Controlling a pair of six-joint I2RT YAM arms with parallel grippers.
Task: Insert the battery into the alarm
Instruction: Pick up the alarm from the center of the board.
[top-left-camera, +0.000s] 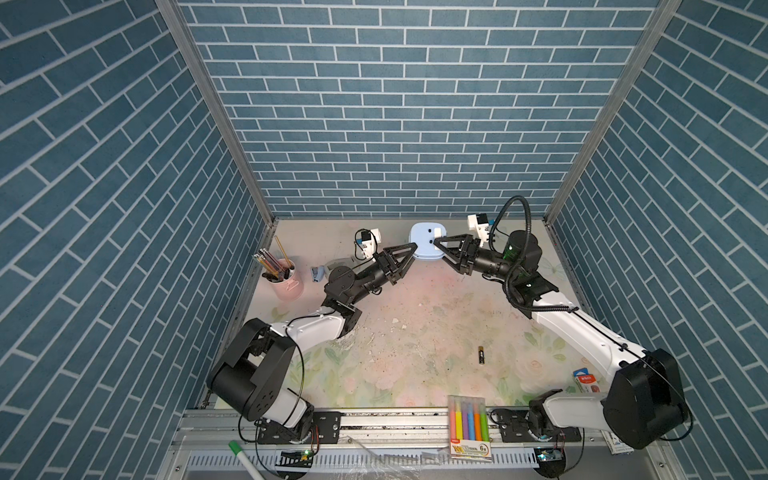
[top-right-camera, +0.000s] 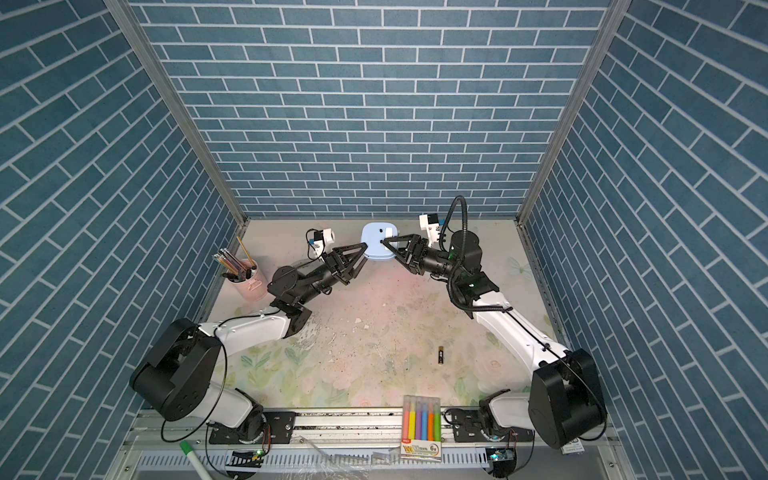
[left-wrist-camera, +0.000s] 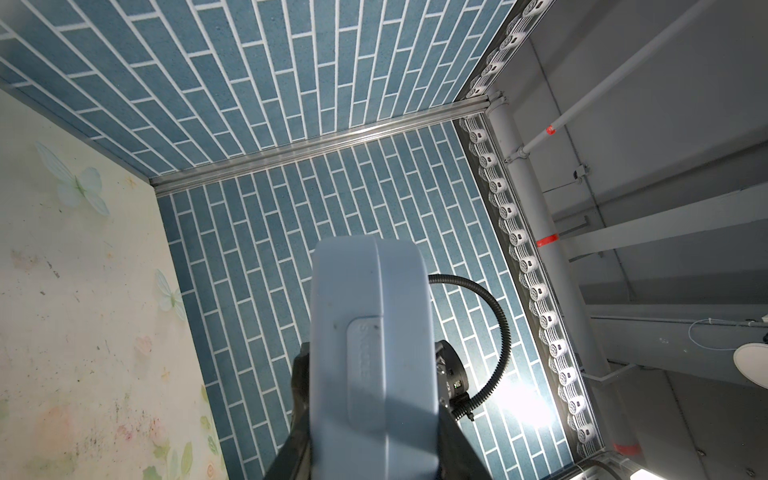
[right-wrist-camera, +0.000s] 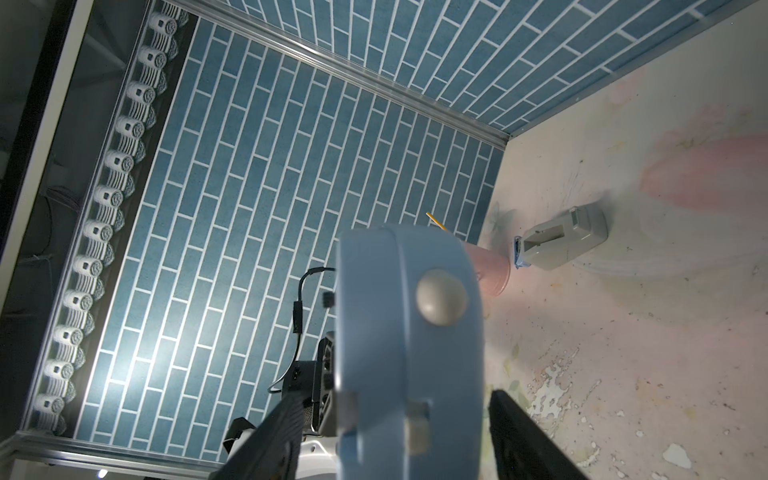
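Note:
The alarm (top-left-camera: 424, 243) (top-right-camera: 376, 241) is a light-blue rounded clock, lifted near the back wall with its back, with black knobs and a white patch, showing in both top views. My left gripper (top-left-camera: 412, 255) (left-wrist-camera: 374, 457) is shut on its left edge, its fingers (left-wrist-camera: 300, 415) pressed to both faces. My right gripper (top-left-camera: 438, 251) (right-wrist-camera: 399, 436) straddles the alarm's (right-wrist-camera: 407, 332) right edge, open, with a gap showing at each finger (right-wrist-camera: 523, 436). The battery (top-left-camera: 481, 354) (top-right-camera: 440, 355), black with a gold end, lies alone on the mat at front right, far from both grippers.
A pink pencil cup (top-left-camera: 286, 282) stands at the left wall with a grey tape dispenser (top-left-camera: 318, 274) beside it. A highlighter pack (top-left-camera: 468, 424) lies on the front rail. A small boxed eraser (top-left-camera: 584, 380) sits by the right arm's base.

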